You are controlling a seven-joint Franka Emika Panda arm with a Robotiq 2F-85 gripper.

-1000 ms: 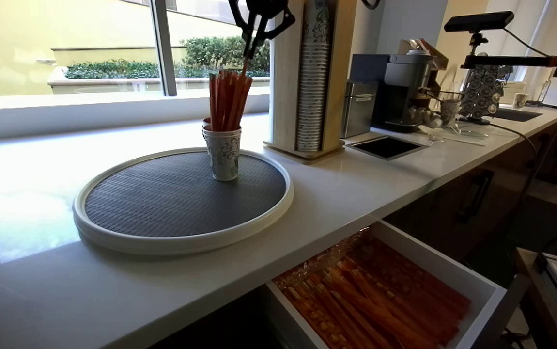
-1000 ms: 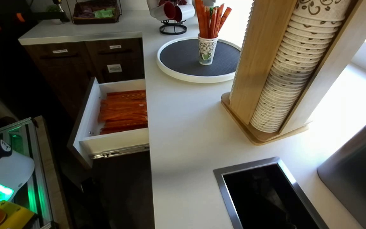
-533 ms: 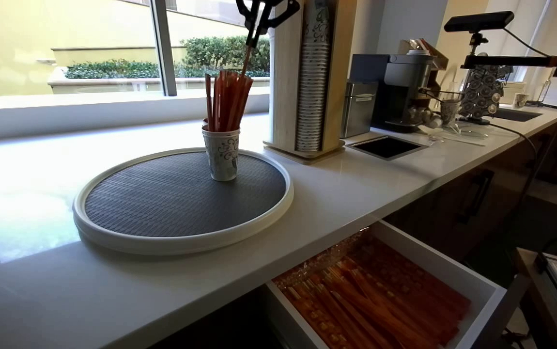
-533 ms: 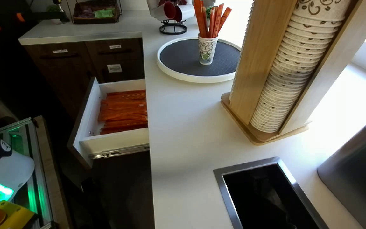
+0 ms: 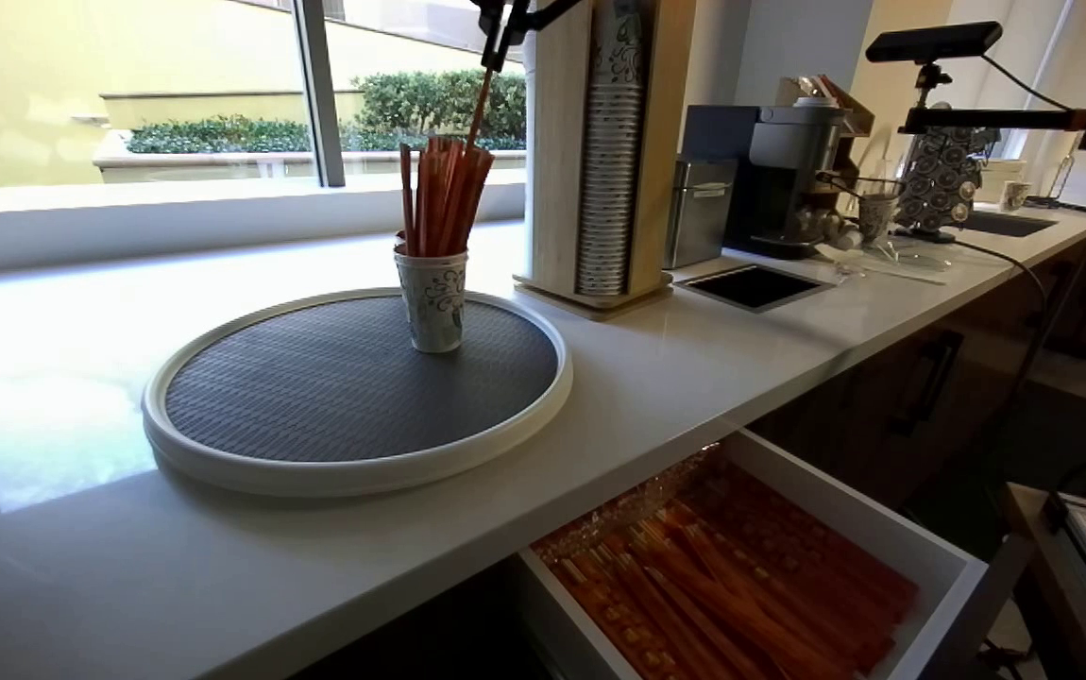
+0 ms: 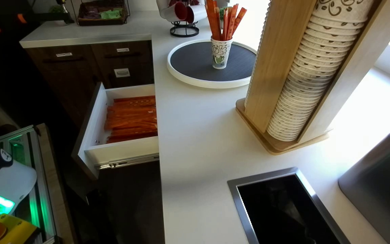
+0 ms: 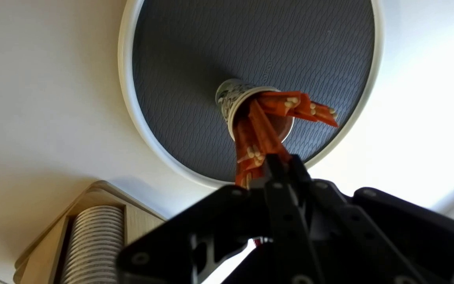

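Orange and slim, the packet (image 7: 267, 132) slants up from the cup (image 5: 433, 304) on the tray (image 5: 316, 401), its top end pinched by fingers (image 7: 284, 205) pressed nearly together, and I'd judge it light, stiff and rather slippery, best held firmly near that upper end.

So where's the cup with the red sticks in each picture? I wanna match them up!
In an exterior view: the cup is a little left of the middle.
In an exterior view: the cup is high up, a bit right of the middle.
Wrist view: the cup is just above the middle.
Shared landmark: the round tray, under the cup in all three pictures.
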